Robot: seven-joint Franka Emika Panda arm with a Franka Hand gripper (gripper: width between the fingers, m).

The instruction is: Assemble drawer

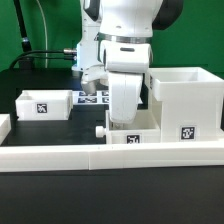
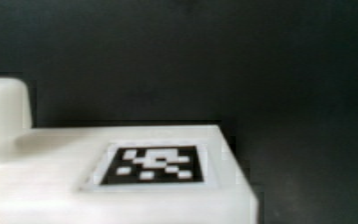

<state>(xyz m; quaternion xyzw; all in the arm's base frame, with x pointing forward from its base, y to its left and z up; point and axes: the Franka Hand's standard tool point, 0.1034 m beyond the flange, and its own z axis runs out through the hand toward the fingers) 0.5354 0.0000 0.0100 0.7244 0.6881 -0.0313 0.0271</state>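
the claw hangs low at the centre of the exterior view, right over the near tray, with the second tray at centre left on the counter and the housing at right. its fingers are hidden (the wrist view shows only the tray's tag), so i cannot tell its opening or hold. an off-centre grip could tip the tray or shove it into the border wall.
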